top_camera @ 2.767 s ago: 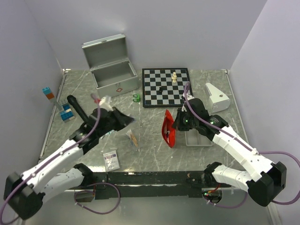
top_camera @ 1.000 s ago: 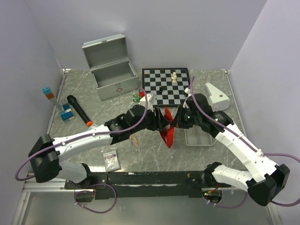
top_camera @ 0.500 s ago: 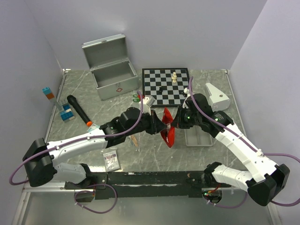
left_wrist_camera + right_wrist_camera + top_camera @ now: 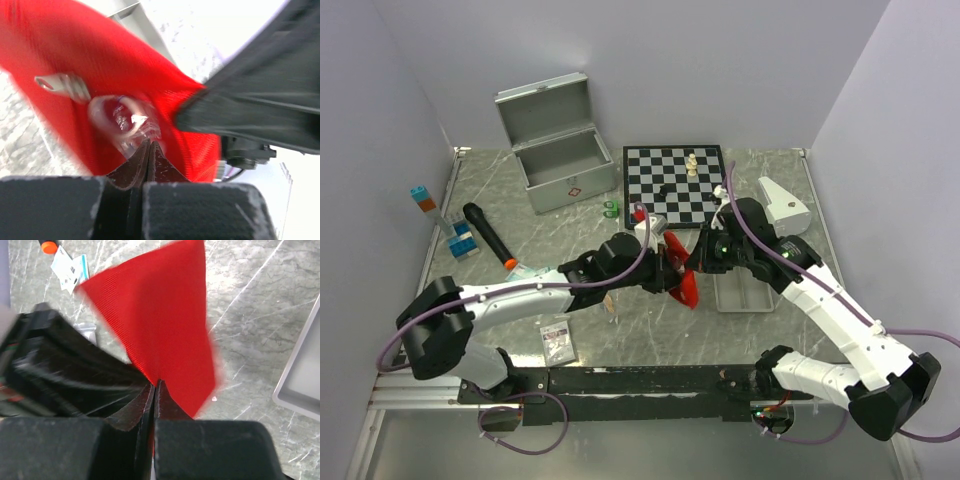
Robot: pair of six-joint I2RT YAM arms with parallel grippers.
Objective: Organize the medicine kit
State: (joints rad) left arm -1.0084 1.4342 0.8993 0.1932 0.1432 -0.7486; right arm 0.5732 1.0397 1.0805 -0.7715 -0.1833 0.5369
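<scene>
Blocks [image 4: 423, 198] in blue and orange lie by the left wall, with a second blue stack [image 4: 463, 243] a little nearer. A black marker [image 4: 485, 232] with an orange tip slants beside them. Against the back wall stands the silver metal case [image 4: 565, 170] of the medicine kit, its lid raised and a red diamond mark on its front. Nearer the arm bases a small sachet [image 4: 556, 341] lies flat, with thin wooden sticks [image 4: 608, 298] just right of it.

The left gripper [image 4: 670, 272] reaches across the middle of the table [image 4: 650, 330] and reaches with shut jaws into the open mouth of the red pouch [image 4: 681, 280], at a clear plastic item inside. The pouch is held on edge by the right gripper, well apart from the case. The right gripper [image 4: 698, 262] is clamped on the pouch's edge, jaws pressed together on the cloth.

Behind them lies a chessboard [image 4: 675, 185] with a few pieces. To the right are a shallow grey tray [image 4: 740, 292] and a white object [image 4: 783, 207].
</scene>
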